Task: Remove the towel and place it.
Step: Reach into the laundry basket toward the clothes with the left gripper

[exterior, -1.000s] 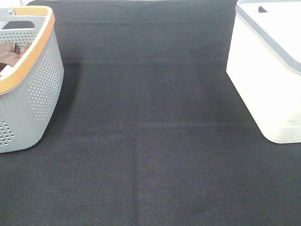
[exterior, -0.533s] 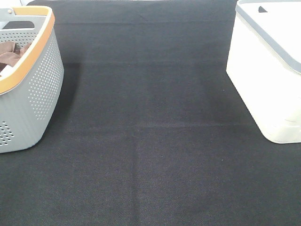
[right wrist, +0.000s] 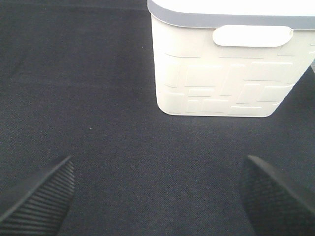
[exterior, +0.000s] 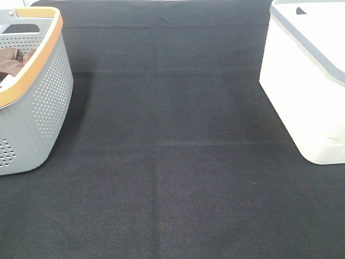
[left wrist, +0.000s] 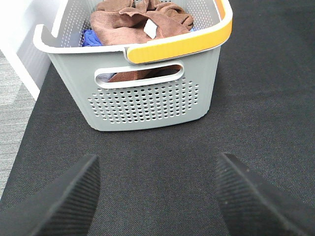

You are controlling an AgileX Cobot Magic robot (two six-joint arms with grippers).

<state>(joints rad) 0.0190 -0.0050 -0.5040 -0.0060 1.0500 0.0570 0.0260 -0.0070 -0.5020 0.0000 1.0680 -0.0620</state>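
A brown towel [left wrist: 138, 22] with a white tag lies crumpled in a grey perforated basket [left wrist: 147, 98] with an orange rim; a bit of it shows in the high view [exterior: 13, 60] inside the basket [exterior: 38, 102] at the far left. My left gripper [left wrist: 155, 196] is open and empty, hovering over the black cloth short of the basket. My right gripper [right wrist: 157, 196] is open and empty, facing a white bin [right wrist: 226, 73]. Neither gripper shows in the high view.
A blue cloth [left wrist: 90, 38] lies beside the towel in the basket. The white bin [exterior: 307, 81] with a grey rim stands at the far right. Black cloth [exterior: 172, 162] covers the table between them. The table edge and grey floor [left wrist: 15, 98] lie past the basket.
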